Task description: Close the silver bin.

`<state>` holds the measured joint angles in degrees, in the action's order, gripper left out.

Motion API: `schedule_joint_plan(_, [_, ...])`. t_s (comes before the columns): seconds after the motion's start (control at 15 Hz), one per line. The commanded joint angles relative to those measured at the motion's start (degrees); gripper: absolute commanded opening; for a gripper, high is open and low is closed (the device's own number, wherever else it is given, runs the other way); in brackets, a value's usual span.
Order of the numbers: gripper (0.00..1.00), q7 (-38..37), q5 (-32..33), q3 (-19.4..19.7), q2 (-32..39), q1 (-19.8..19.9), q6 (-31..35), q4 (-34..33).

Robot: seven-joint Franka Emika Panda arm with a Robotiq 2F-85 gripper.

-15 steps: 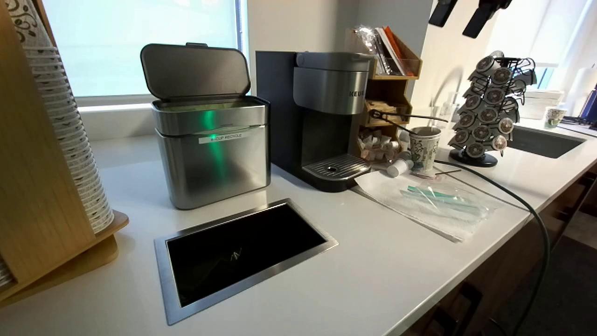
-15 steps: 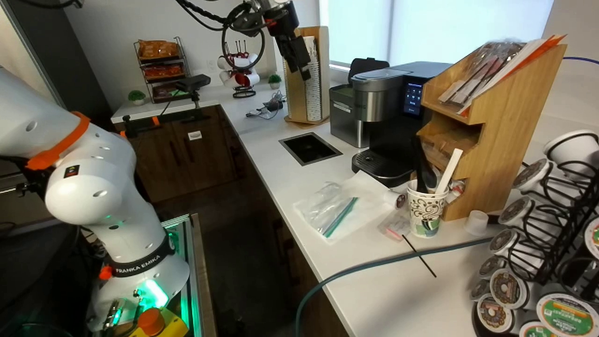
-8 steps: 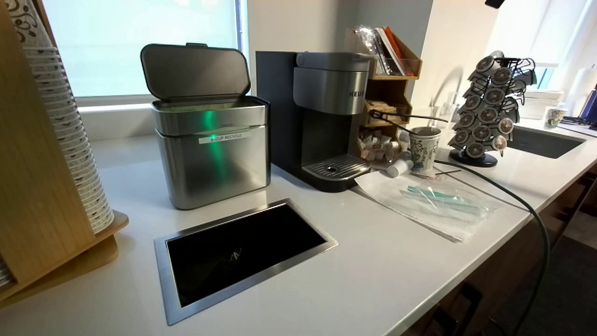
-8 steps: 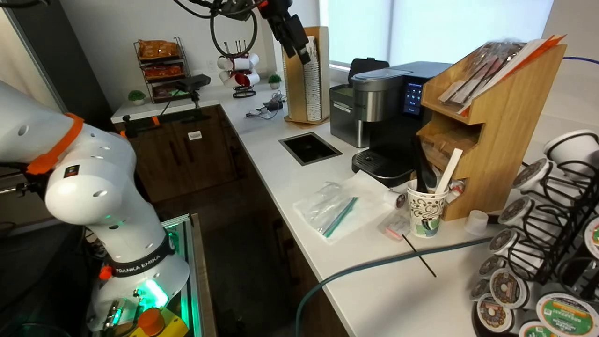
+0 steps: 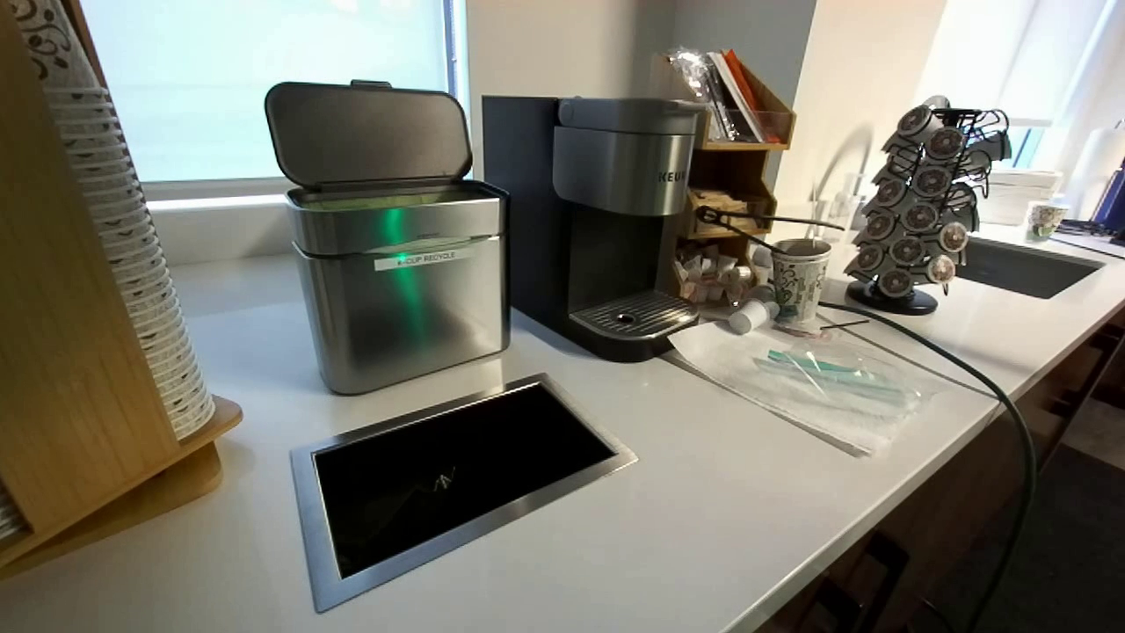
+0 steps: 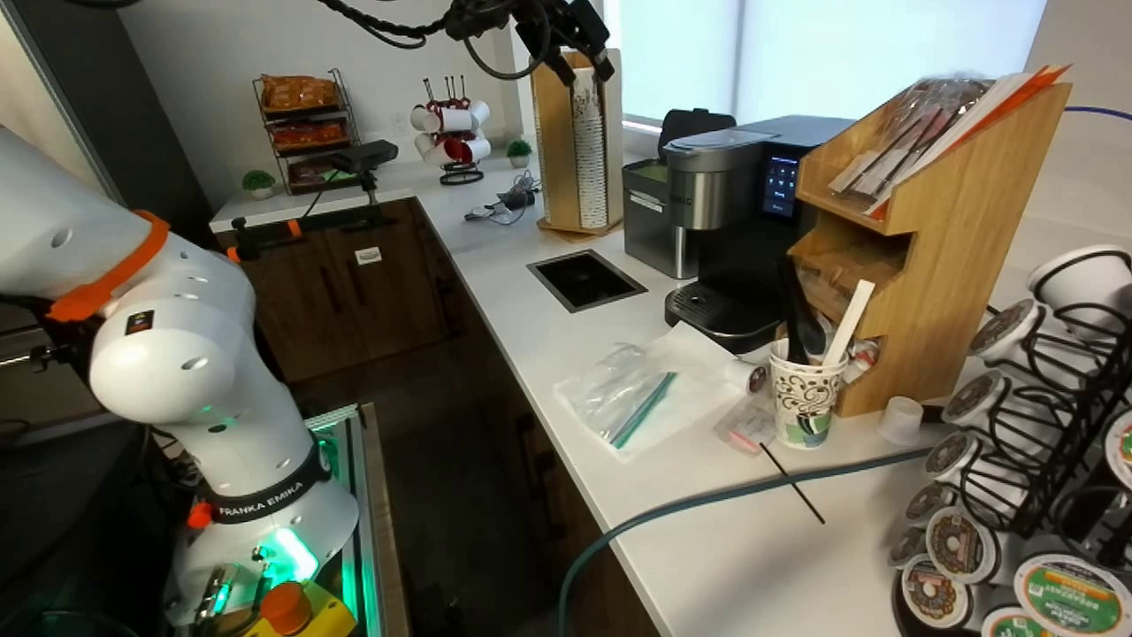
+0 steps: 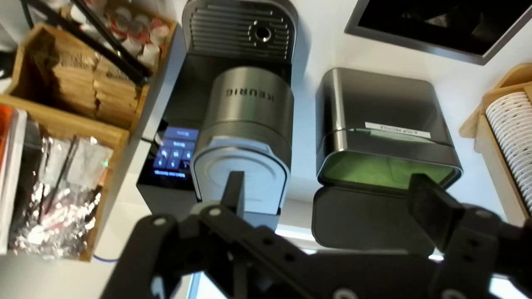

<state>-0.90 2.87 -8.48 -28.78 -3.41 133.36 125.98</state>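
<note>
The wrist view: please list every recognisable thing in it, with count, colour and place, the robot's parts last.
Boxy brushed-steel bin: 1, silver, right of centre
Flat hinged lid: 1, dark grey, on bin, open
Boxy Keurig coffee maker: 1, black and silver, centre left
Steel-framed rectangular opening: 1, black, top right
Boxy wooden organiser: 1, light brown, left
Flat packets: several, brown, in organiser
Long bars: 2, black, top left
Paper cups: many, white, right edge
Wooden cup holder: 1, light brown, right
Smooth countertop: 1, white, underneath
Two-fingered end effector: 1, black, bottom, open
</note>
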Motion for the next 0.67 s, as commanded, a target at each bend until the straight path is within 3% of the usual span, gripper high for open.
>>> schedule_joint_plan(0.0, [1.0,-5.4,6.6,-3.7,7.0,2.3,3.2,-7.7])
schedule_joint_plan(0.07, [1.0,-6.7,8.0,-4.3,8.0,2.5,2.2,-9.4])
schedule_joint_plan(0.13, [1.0,-3.8,5.5,-2.1,4.9,0.4,2.7,-5.3])
schedule_joint_plan(0.53, [1.0,-4.2,5.9,-2.0,5.9,0.4,2.7,-6.3])
schedule_joint_plan(0.6, [1.0,-7.7,7.5,-3.1,7.4,1.8,5.0,-6.8])
